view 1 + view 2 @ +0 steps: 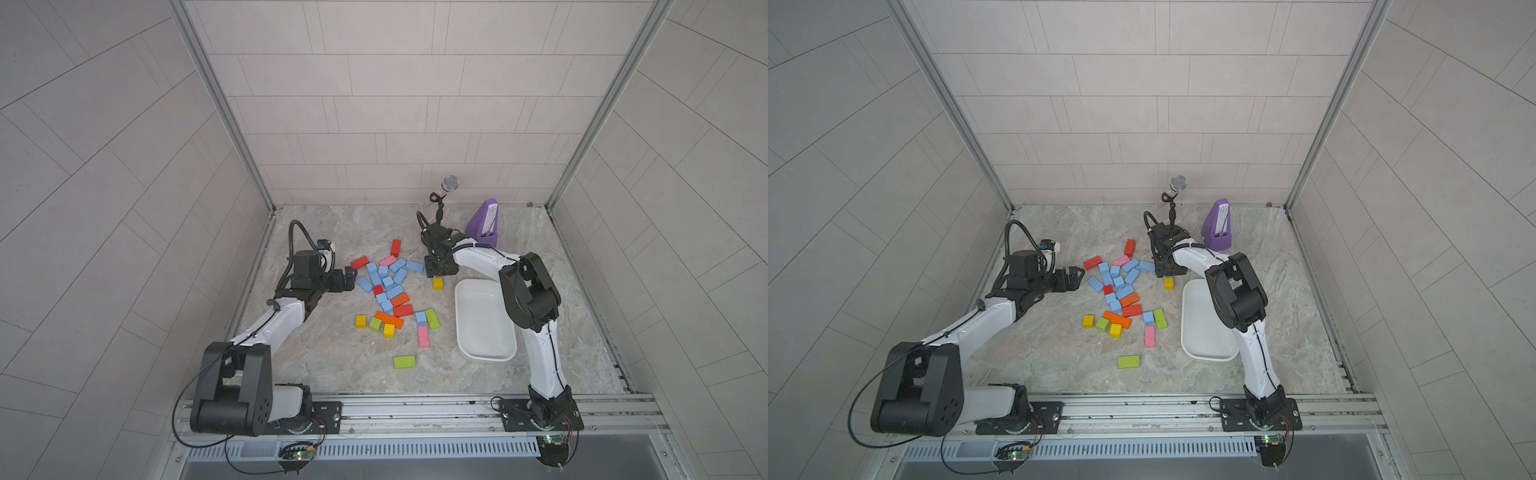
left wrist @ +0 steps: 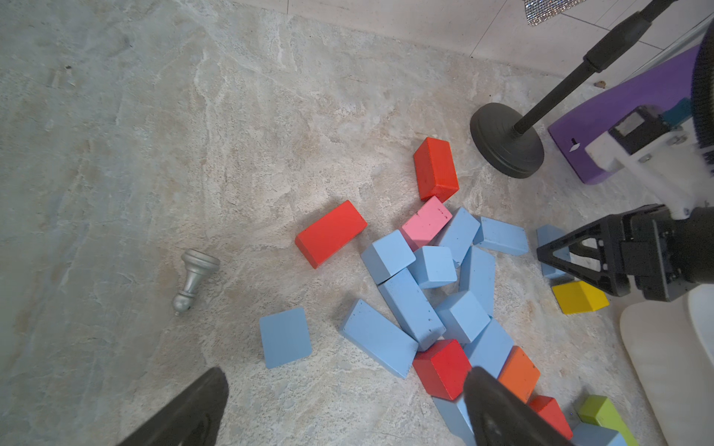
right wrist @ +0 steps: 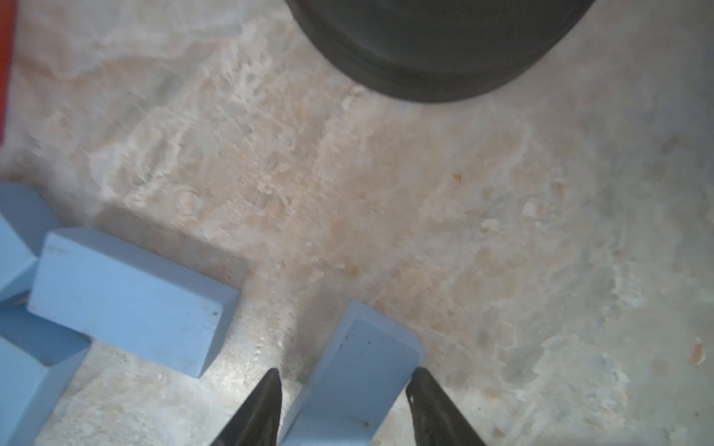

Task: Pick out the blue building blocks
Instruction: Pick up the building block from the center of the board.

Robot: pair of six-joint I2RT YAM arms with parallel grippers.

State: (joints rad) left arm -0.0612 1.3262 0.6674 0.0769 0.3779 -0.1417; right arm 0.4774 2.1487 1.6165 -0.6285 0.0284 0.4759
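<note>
R gripper [image 3: 344,371] straddles blue block [image 3: 363,347], wrist-only.

The blue building blocks [image 2: 411,309] look matt, the table [image 2: 154,135] rough stone (the pawn [image 2: 195,282] metallic).

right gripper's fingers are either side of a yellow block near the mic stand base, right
No. The block straddled by the right gripper is a blue building block, not yellow. The right wrist view shows it, with the mic stand base nearby.

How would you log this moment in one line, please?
right hand: straddling blue block | left hand: open, empty | tray: no blocks visible
</note>
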